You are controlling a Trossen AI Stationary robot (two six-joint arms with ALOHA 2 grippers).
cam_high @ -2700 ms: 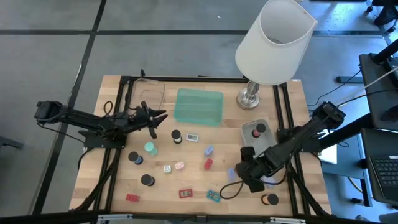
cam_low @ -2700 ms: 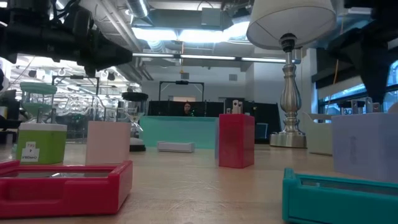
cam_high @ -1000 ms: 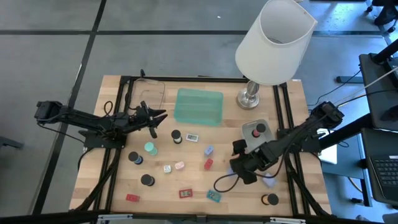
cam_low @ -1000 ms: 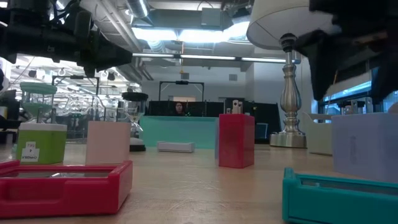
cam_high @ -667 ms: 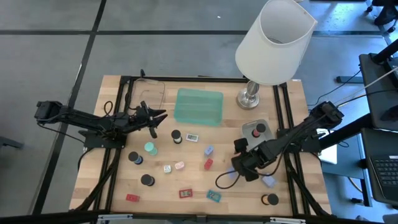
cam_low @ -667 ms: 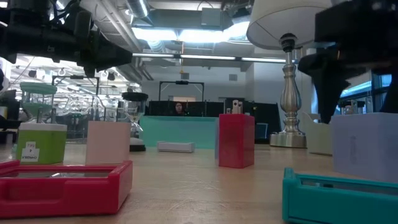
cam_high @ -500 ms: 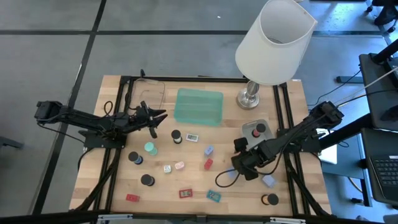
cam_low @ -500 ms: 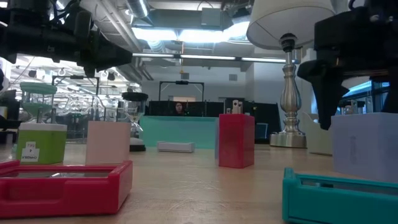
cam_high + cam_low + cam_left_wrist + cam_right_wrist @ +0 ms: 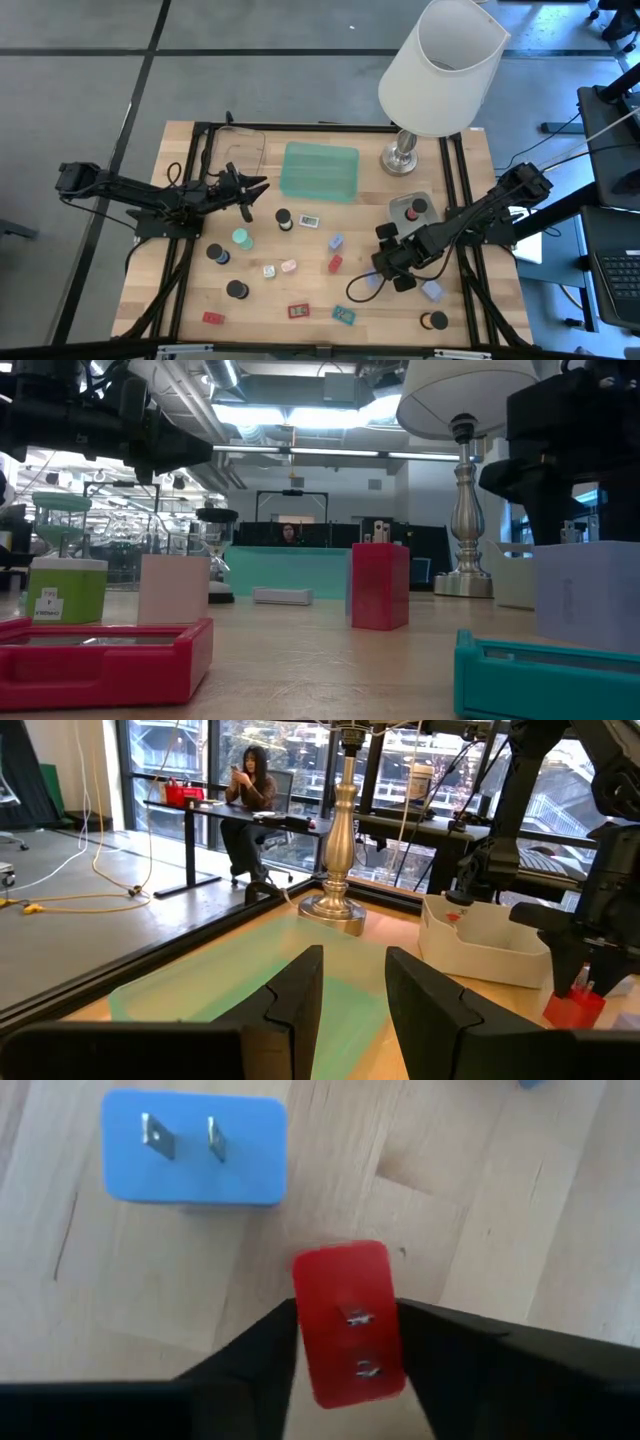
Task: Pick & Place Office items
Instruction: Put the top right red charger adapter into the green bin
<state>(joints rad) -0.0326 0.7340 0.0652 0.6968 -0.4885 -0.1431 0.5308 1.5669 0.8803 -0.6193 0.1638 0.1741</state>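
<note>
**Inspector A:** State of the working tool?

**Inspector B:** The right gripper (image 9: pixel 378 270) stood over the right-centre of the table (image 9: pixel 300 290). In its wrist view the fingers were parted, one on each side of the red block (image 9: pixel 349 1323), prongs up. Whether the pads touched it could not be told. A blue block (image 9: pixel 193 1148) lay just beyond, at about ten o'clock from the red one.

**Inspector A:** The other arm?

**Inspector B:** The left gripper (image 9: pixel 252 190) waited at the table's nine o'clock side, fingers apart, holding nothing.

**Inspector A:** Progress?

**Inspector B:** Early, in my judgement. The grey tray (image 9: pixel 411 211) held what looked like one piece; the green tray (image 9: pixel 320 171) showed none. Most items lay loose: a mint-green cap (image 9: pixel 241 238), black caps (image 9: pixel 237 290), a lavender block (image 9: pixel 432 291), flat red (image 9: pixel 299 311) and teal (image 9: pixel 344 315) rectangles toward six o'clock.

**Inspector A:** Surface and room?

**Inspector B:** Pale wood planking, dark framing, a lamp (image 9: pixel 440 65) at one o'clock. A seated person (image 9: pixel 248 800) showed beyond the table.
</note>
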